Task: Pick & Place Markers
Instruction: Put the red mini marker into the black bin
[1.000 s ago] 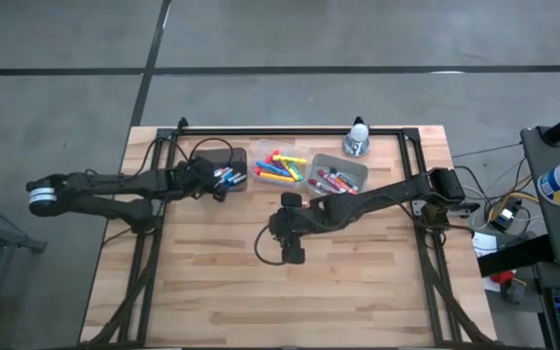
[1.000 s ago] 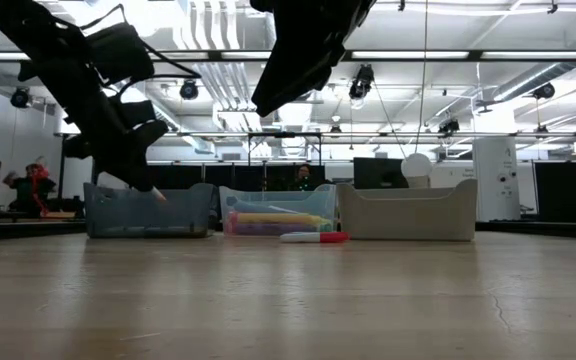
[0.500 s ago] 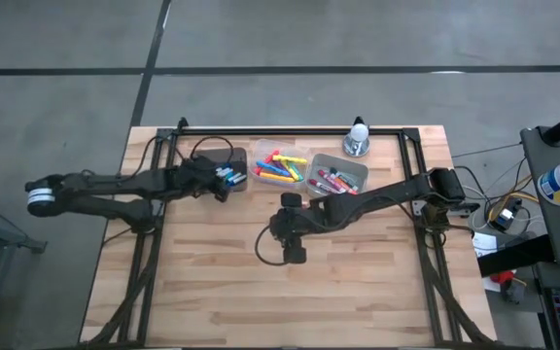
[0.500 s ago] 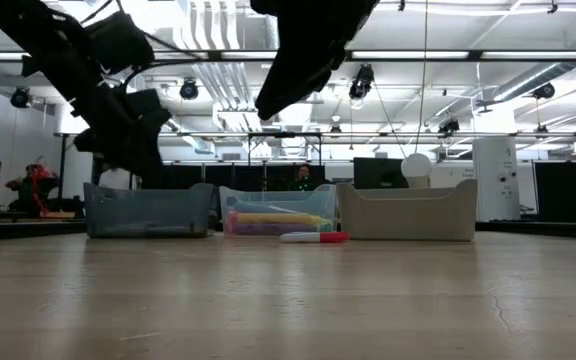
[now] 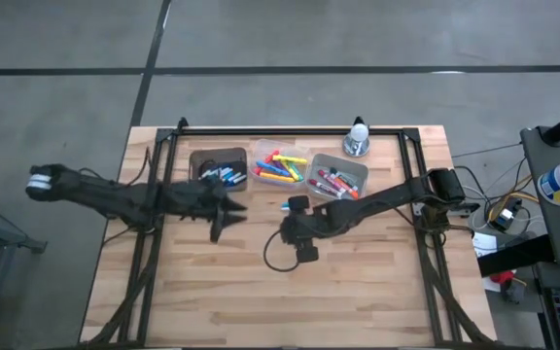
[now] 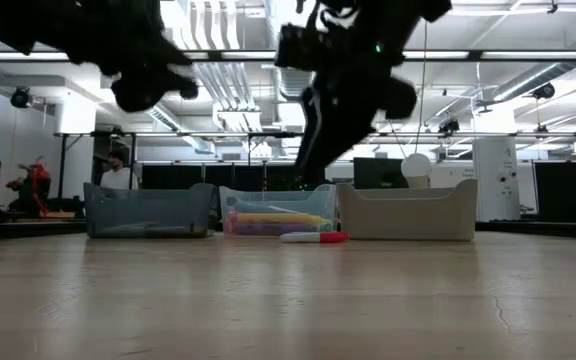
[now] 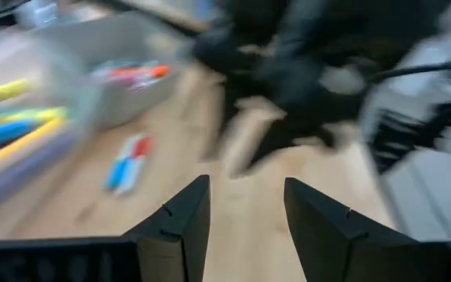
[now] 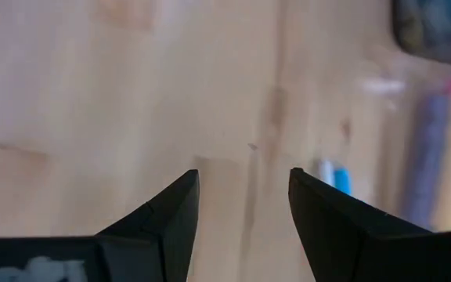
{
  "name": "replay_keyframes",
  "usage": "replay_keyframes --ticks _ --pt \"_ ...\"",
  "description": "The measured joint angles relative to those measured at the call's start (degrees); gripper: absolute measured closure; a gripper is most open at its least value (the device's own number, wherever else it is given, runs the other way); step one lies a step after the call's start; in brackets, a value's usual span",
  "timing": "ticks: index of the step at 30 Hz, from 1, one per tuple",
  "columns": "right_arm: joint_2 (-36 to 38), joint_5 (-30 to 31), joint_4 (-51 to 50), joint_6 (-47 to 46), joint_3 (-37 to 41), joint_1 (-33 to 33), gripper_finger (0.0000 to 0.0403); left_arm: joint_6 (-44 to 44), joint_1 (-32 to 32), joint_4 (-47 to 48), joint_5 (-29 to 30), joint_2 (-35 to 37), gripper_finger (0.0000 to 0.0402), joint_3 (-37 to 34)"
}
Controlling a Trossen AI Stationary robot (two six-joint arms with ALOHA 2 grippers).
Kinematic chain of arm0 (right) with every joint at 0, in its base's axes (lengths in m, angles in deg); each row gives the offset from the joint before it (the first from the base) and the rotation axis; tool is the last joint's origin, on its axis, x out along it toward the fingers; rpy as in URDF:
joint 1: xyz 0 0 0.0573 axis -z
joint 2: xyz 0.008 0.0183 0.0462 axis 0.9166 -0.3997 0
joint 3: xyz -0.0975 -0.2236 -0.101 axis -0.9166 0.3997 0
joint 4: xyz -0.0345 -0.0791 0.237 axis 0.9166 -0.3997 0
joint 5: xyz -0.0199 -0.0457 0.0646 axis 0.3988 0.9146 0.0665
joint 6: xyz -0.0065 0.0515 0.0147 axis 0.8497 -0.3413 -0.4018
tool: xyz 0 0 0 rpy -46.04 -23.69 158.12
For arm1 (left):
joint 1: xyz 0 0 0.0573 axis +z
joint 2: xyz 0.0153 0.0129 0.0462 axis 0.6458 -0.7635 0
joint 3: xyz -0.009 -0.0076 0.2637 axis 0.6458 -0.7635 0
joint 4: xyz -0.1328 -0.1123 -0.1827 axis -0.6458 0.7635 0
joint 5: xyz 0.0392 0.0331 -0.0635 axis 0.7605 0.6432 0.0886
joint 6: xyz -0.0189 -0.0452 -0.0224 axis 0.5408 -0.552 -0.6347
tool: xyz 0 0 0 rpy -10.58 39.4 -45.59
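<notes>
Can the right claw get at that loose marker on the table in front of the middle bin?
Probably yes. The right claw hangs open just above the loose marker, with bare wood around it, and the left claw is off to the side.

You look at a light wooden plank surface [image 5: 358,282] framed by thin black metal rails [image 5: 290,127], standing on a grey concrete floor [image 5: 66,39] crossed by dark lines. Across the surface you see a big hall with a white ceiling of long strip lights [image 6: 528,55], black beams and hanging lamps [image 6: 365,82]. A tall white cabinet [image 6: 494,178] stands at the right, and a person [image 6: 118,172] far behind.
</notes>
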Motion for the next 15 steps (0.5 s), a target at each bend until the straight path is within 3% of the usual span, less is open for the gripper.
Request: replay_keyframes --ticks 3,6,15 --pt "-0.04 4.27 1.81 1.86 2.76 0.49 0.0216 1.40 -6.25 -4.52 0.08 -0.33 0.0246 -0.01" --pt "-0.09 4.67 2.37 2.24 4.27 1.91 0.0216 2.28 -11.58 -7.90 0.19 -0.96 0.0246 -0.02" --pt "-0.09 -0.72 3.27 3.35 6.51 9.46 0.0216 3.26 -18.18 -11.03 3.73 -2.29 0.0245 -0.04"
